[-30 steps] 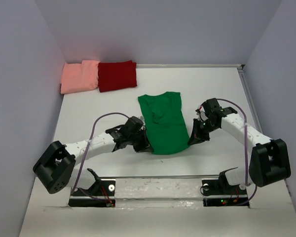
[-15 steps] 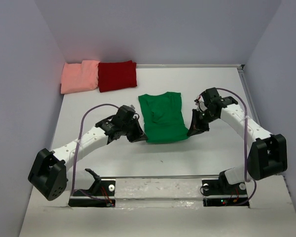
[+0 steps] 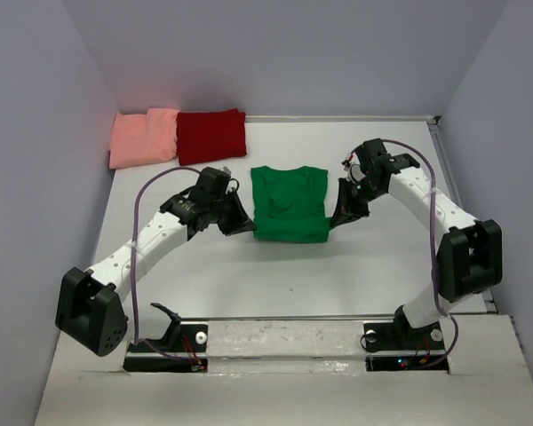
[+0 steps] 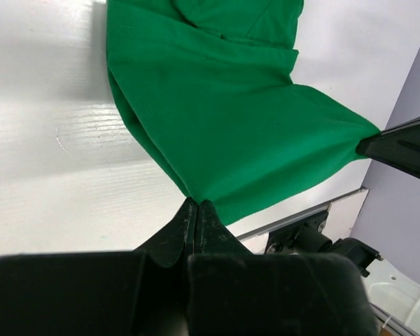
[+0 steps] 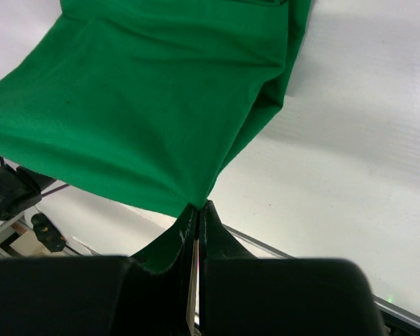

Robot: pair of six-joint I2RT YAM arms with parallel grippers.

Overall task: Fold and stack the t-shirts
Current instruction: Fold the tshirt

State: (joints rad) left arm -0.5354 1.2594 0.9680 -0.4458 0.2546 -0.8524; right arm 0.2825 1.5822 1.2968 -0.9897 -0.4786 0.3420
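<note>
Left gripper (image 3: 242,225), jaws pinched shut on the near-left corner of the green t-shirt (image 3: 290,206), which lies mid-table. Right gripper (image 3: 338,217), jaws likewise closed on the near-right corner. Around them: the folded salmon-pink t-shirt (image 3: 144,138) in the far-left corner of the white table (image 3: 249,275), with the dark red t-shirt (image 3: 211,136) touching its right side; both are well apart from the arms. The wrist and overhead views show the fabric doubled over and drawn taut between the fingertips. The overhead view shows each pinch at the gripper tips.
</note>
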